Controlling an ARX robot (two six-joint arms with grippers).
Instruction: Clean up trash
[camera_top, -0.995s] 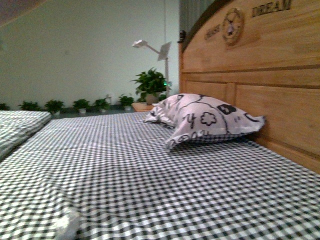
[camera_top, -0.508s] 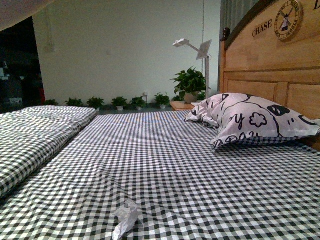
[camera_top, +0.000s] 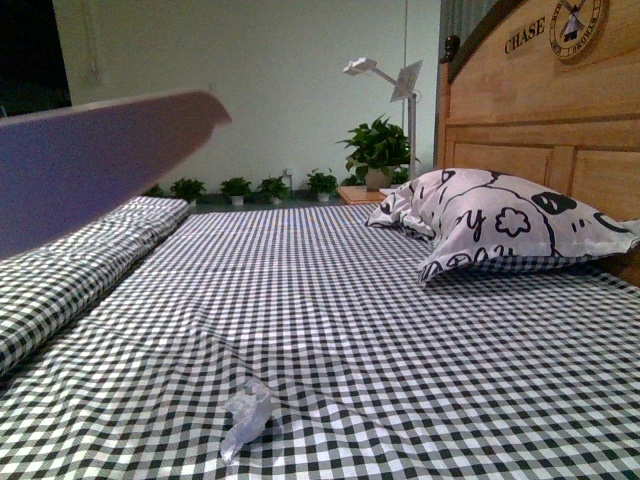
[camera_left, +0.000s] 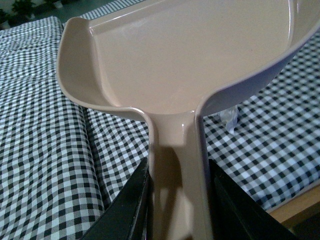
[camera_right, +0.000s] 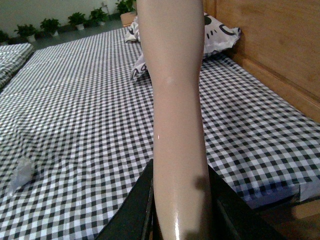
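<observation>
The trash (camera_top: 247, 417), a small crumpled white wad, lies alone on the checked bed sheet (camera_top: 380, 330). It sits low in the front view, a little left of centre, with flat open sheet on every side. The left pincer (camera_left: 177, 197) is clenched on the handle of a beige dustpan (camera_left: 180, 55), one black finger (camera_left: 131, 202) pressing each side. The pan hangs above the bed with its raised back wall towards the pincer, and a sliver of the wad peeks out just past its side edge. The right pincer (camera_right: 180, 200) is clamped on a smooth beige handle (camera_right: 175, 90) that runs out of sight, so I can't tell what is on its far end. Well apart from the wad, the printed pillow (camera_top: 500, 225) leans against the wooden headboard (camera_top: 545, 150) on the right. Raised checked bedding (camera_top: 70, 270) forms a ridge along the left. In the right wrist view the mattress edge (camera_right: 272, 192) drops away near that pincer.
</observation>
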